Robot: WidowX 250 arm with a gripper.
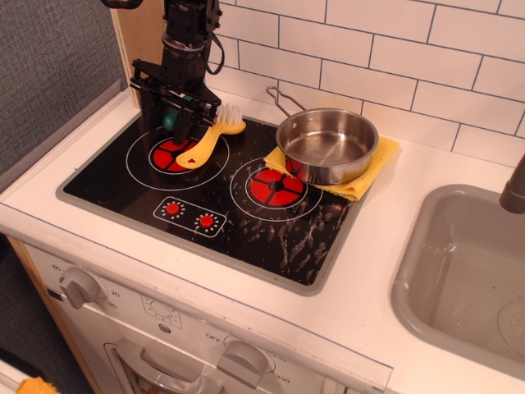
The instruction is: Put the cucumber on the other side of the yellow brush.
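The yellow brush point(207, 139) lies on the back-left burner, white bristles toward the wall and handle toward the front. My gripper point(179, 121) hangs straight down just left of the bristles. The teal-green cucumber point(170, 121) shows between its fingers, mostly hidden by them. The fingers look closed on it, holding it low over the back edge of the burner, on the left side of the brush.
A steel pan point(327, 144) sits on a yellow cloth point(367, 176) right of the brush. The black stovetop point(271, 238) has a second burner point(274, 187) and small dials in front. A grey sink point(467, 271) is at the far right, the tiled wall behind.
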